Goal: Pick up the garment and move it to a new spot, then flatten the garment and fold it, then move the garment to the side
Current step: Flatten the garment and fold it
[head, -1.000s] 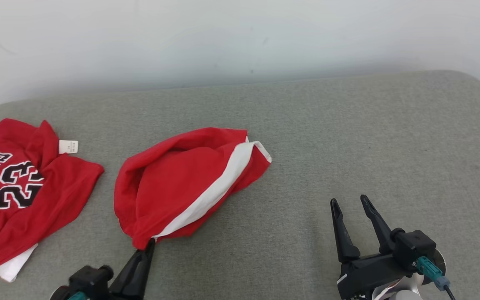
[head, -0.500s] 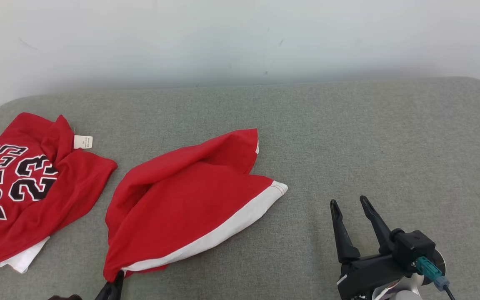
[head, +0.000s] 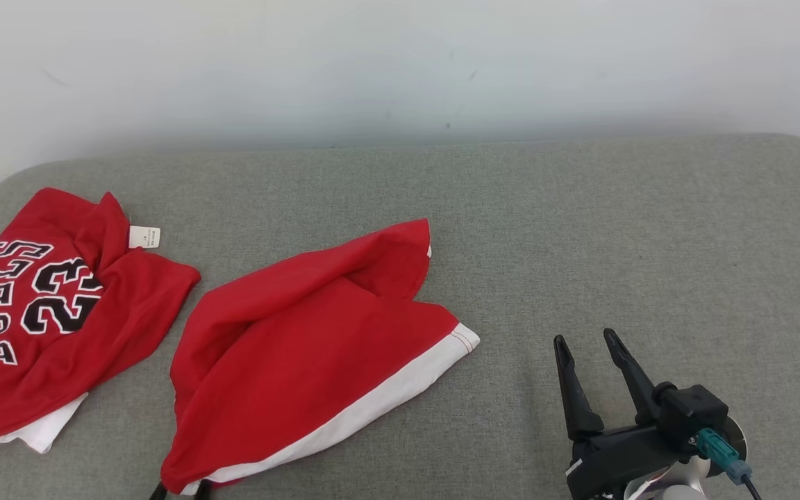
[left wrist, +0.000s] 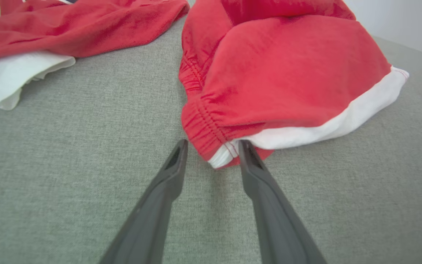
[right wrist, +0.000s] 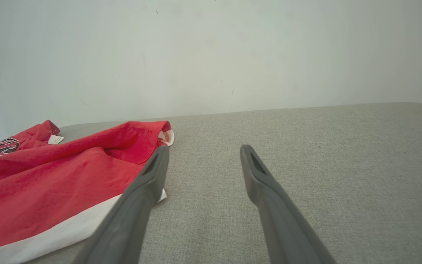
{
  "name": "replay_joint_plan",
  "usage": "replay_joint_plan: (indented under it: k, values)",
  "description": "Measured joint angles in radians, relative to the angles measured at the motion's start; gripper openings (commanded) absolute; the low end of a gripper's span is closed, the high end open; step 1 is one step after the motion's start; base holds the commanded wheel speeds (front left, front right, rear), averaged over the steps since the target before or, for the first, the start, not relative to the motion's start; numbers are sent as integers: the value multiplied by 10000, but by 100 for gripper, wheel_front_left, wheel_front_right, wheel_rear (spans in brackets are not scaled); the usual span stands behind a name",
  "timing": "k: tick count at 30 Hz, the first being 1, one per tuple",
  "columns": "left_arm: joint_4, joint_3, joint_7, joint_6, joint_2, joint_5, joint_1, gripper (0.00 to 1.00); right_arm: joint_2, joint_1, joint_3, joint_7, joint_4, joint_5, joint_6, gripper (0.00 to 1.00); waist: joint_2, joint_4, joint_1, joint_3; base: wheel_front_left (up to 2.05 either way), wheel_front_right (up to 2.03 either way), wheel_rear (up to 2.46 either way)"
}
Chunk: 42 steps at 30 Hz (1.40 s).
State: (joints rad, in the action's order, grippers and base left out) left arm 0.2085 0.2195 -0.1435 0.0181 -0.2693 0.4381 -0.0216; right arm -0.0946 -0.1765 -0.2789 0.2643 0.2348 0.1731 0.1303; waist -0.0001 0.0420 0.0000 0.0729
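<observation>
The garment (head: pixel 317 361) is a pair of red shorts with a white side stripe, lying spread in the middle of the grey cushion. My left gripper (head: pixel 179 492) sits at its near waistband corner, at the bottom edge of the head view. In the left wrist view the garment (left wrist: pixel 288 73) rests on the cushion. The left gripper (left wrist: pixel 213 143) is open, its fingers apart on either side of the elastic corner, and the right finger touches the white trim. My right gripper (head: pixel 585 337) hovers open to the right of the shorts, nothing between its fingers. The right wrist view has this gripper (right wrist: pixel 204 148) beside the garment (right wrist: pixel 50 176).
A red jersey (head: pixel 46 319) with black-and-white lettering lies crumpled at the far left, also in the left wrist view (left wrist: pixel 68 25). The grey cushion (head: pixel 615 229) stretches bare to the right. A pale wall (head: pixel 400 62) backs it.
My left gripper drew the waistband corner toward me, spreading the shorts flatter, then opened and let go of the corner. The head camera shifted slightly. The right gripper held still.
</observation>
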Motion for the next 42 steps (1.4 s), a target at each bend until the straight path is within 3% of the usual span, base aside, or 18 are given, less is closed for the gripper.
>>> replay_joint_plan:
  k: [8,12,22,27,35,42]
  values:
    - [79,81,-84,12,73,69,44,100,-50,1,19,0,44,13,0,100,0,168,0,-44,0,0,0]
    - [-240,232,-286,-209,167,205,393,100,-40,25,46,0,46,13,0,100,1,235,0,-121,0,0,0]
    - [-1442,-458,-1097,533,412,-188,705,100,-65,66,119,2,67,21,0,100,0,388,0,-282,0,0,0]
    - [-1933,-1104,-1145,702,729,-543,829,100,-59,118,259,0,36,17,0,100,1,304,-1,-440,0,0,0]
    - [-2052,-1643,-1166,589,1354,-1231,979,100,-213,421,493,2,6,-67,0,100,1,20,0,-760,0,0,0]
    - [-1870,-1921,-1168,437,1565,-1739,906,100,-284,621,698,0,-56,-140,0,100,0,-356,0,-912,0,0,0]
